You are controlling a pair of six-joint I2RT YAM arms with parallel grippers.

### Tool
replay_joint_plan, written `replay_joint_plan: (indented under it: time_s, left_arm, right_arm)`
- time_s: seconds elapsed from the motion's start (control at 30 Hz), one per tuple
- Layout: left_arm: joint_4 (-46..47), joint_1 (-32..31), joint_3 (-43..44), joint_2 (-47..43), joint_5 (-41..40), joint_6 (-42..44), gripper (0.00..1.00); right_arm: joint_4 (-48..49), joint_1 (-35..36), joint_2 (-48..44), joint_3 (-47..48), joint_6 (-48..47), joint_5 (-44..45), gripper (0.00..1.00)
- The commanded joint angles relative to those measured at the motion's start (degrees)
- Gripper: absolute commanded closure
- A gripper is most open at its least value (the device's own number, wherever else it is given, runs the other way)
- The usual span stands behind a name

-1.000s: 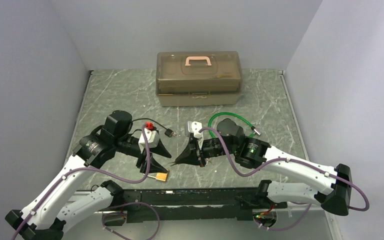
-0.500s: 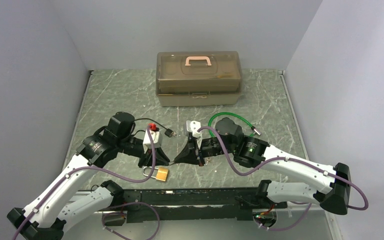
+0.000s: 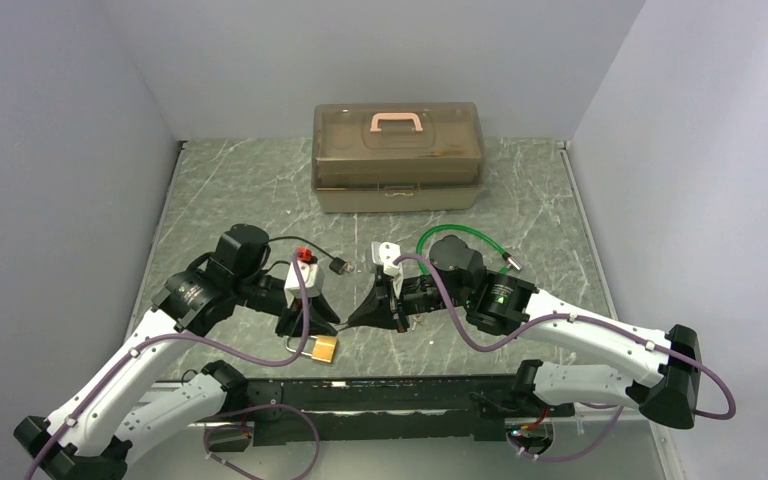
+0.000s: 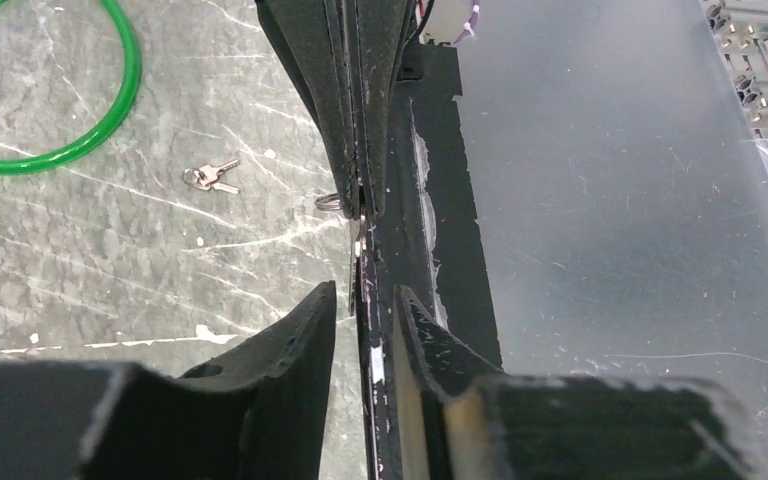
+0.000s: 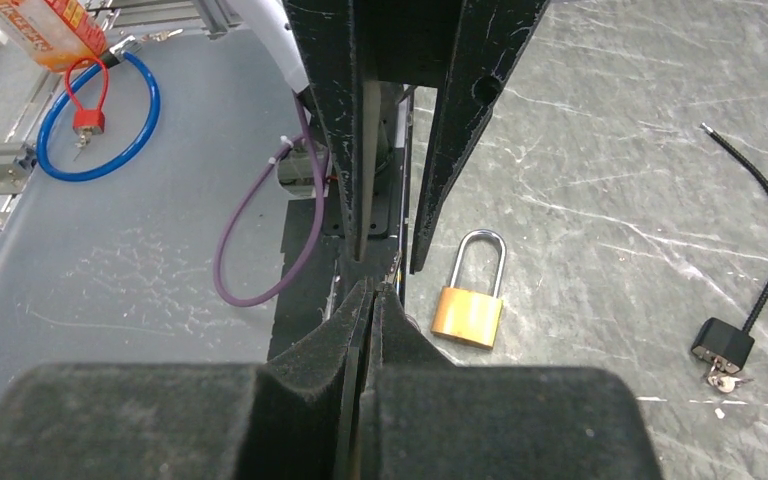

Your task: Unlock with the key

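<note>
The key (image 4: 360, 240) is pinched edge-on in the right gripper (image 5: 370, 295), whose jaws are closed on it, held off the surface just beyond the padlock (image 5: 470, 310). The left gripper (image 4: 365, 300) meets it tip to tip, jaws narrowly parted astride the blade and not yet clamped. We judge this a handover or regrip; we would close the left squarely on the key before the right lets go, leaving enough blade free for the keyhole, or it may drop. The padlock lies flat, its shackle seemingly seated. Farther from it lie a black cable lock (image 5: 723, 345), spare keys (image 4: 210, 177) and a green cable (image 4: 136, 70); well behind it stands a toolbox (image 3: 397, 158). The table (image 3: 230, 190) is scratched grey-green marble; plain pale walls (image 3: 60, 120) box it in.
</note>
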Motion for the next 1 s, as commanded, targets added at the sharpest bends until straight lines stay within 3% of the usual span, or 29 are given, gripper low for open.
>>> replay_joint_plan:
  time_s: [0.0, 0.43, 0.63, 0.8, 0.93, 0.97]
  left_arm:
    - [0.95, -0.06, 0.1, -1.03, 1.51, 0.41, 0.65]
    - [0.64, -0.05, -0.8, -1.2, 2.22, 1.1, 0.67]
    - [0.82, -0.02, -1.62, -1.26, 1.12, 0.85, 0.53]
    - [1.62, -0.06, -1.14, -1.23, 1.22, 0.72, 0.72]
    - [0.88, 0.01, -0.34, -1.18, 0.81, 1.91, 1.0]
    - [0.61, -0.05, -0.15, -1.21, 0.57, 2.16, 1.0]
  right_arm:
    - [2.7, -0.08, -0.37, 2.65, -1.13, 0.14, 1.0]
    - [3.46, -0.03, 0.25, 2.64, -1.1, -0.49, 1.0]
    - [3.46, -0.04, 0.34, 2.93, -1.12, -0.92, 1.0]
    - [3.46, -0.03, 0.49, 2.68, -1.1, -1.13, 1.0]
    - [3.46, -0.02, 0.68, 3.01, -1.1, -1.27, 1.0]
    - [3.46, -0.06, 0.71, 3.07, -1.1, -1.26, 1.0]
